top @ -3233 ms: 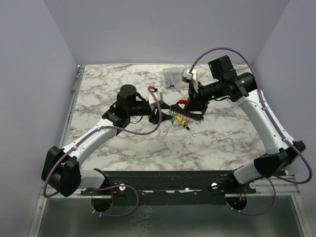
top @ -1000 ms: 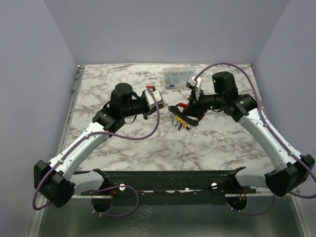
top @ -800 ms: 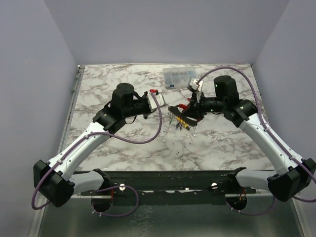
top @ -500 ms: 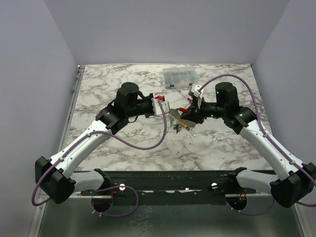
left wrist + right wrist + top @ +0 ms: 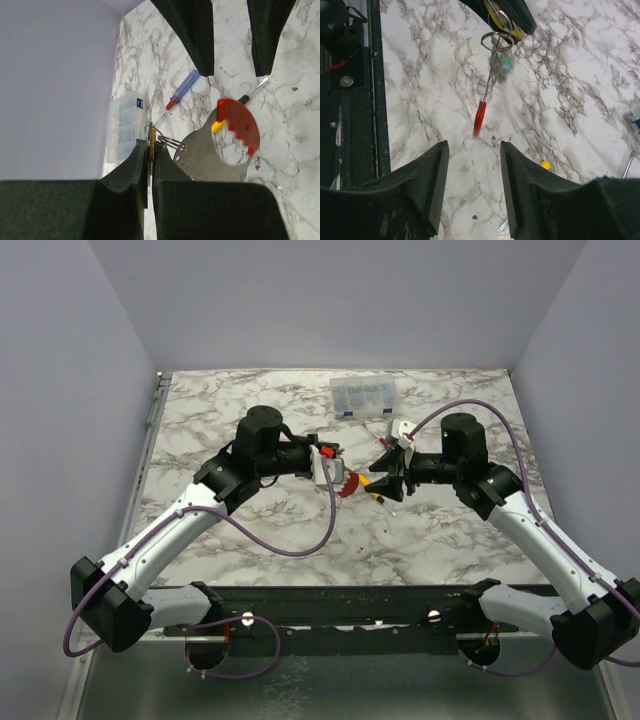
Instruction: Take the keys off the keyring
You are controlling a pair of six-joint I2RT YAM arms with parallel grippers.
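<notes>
My left gripper is shut on a yellow-headed key, which shows as a thin yellow edge between its pads. The keyring hangs from that key just beyond the fingertips, above the table. A flat metal tag with a red rim dangles from the keyring, and a green-headed key hangs beside it. My right gripper stands open a short way off, facing the bunch with nothing between its fingers. In the top view the left gripper and right gripper face each other at the table's middle.
A red-and-blue-handled screwdriver lies on the marble. A clear plastic parts box stands behind it at the table's far edge. A yellow-handled screwdriver lies under the right gripper. The arms' base rail runs along the near edge.
My right gripper has opened and drawn back from the bunch of keys. The left gripper has closed on a key and taken over the bunch, its red-rimmed tag now hanging free.
</notes>
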